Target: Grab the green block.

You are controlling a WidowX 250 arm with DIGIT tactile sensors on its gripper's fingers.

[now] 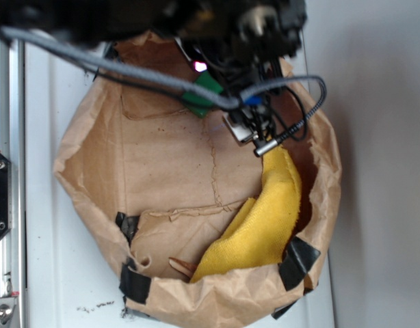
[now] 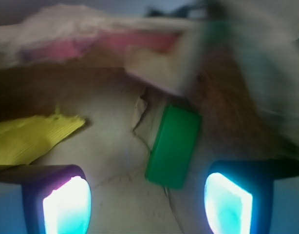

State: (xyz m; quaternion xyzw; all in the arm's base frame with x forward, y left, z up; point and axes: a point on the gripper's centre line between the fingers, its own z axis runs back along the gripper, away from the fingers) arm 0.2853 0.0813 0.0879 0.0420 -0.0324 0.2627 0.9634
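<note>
The gripper (image 2: 147, 202) hung with its jaws apart at the bottom of the frame, probably to straddle the green block (image 2: 173, 146) lying just ahead in the paper bag (image 1: 162, 164).

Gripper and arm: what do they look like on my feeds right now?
Exterior view: a black arm with a grey braided cable, a thinner black cable, a small pink-red light and a blue spot. Wrist view: the gripper has dark fingers with glowing pale cyan-white pads.
</note>
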